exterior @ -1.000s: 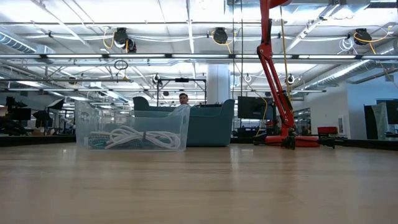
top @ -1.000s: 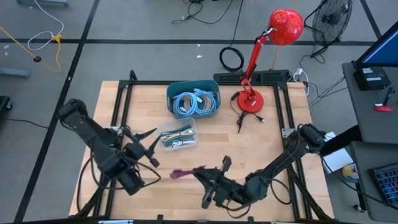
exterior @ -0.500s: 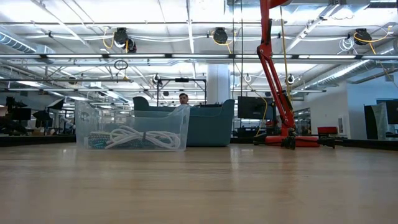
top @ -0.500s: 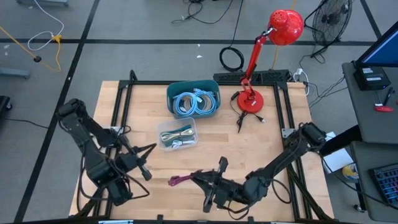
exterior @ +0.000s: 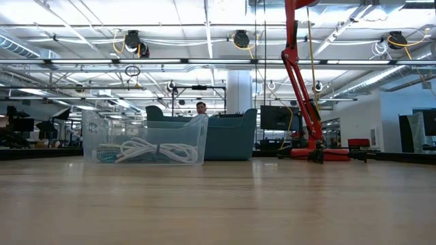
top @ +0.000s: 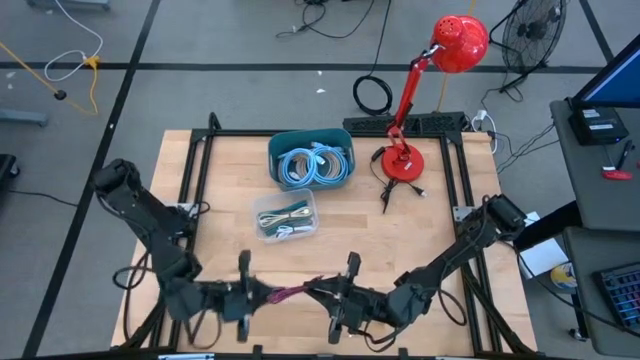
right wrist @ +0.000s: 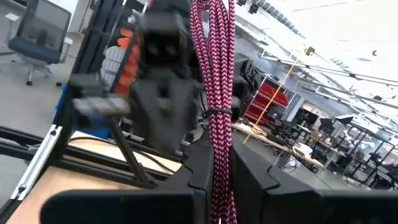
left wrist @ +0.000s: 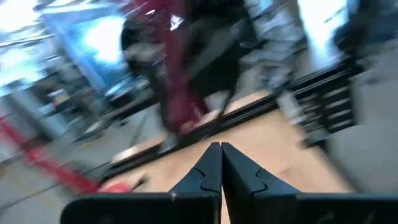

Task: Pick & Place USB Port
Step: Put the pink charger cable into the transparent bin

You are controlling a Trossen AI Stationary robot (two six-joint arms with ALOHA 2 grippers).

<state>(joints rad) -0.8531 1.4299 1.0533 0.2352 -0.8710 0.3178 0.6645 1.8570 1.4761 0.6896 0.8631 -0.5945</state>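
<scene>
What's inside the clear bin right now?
The clear bin holds loosely coiled white cables and a dark green one. Whatever lies beneath the coils is covered.

Even bright light on the pale wooden tabletop seen from above, shadows faint. Low view: white ceiling strip lights glare overhead, wood nearest the lens soft. Left wrist view badly motion-smeared, bkgd streaked. Right wrist view sharp on the magenta braided cable, blown-out white sky-like ceiling behind
</scene>
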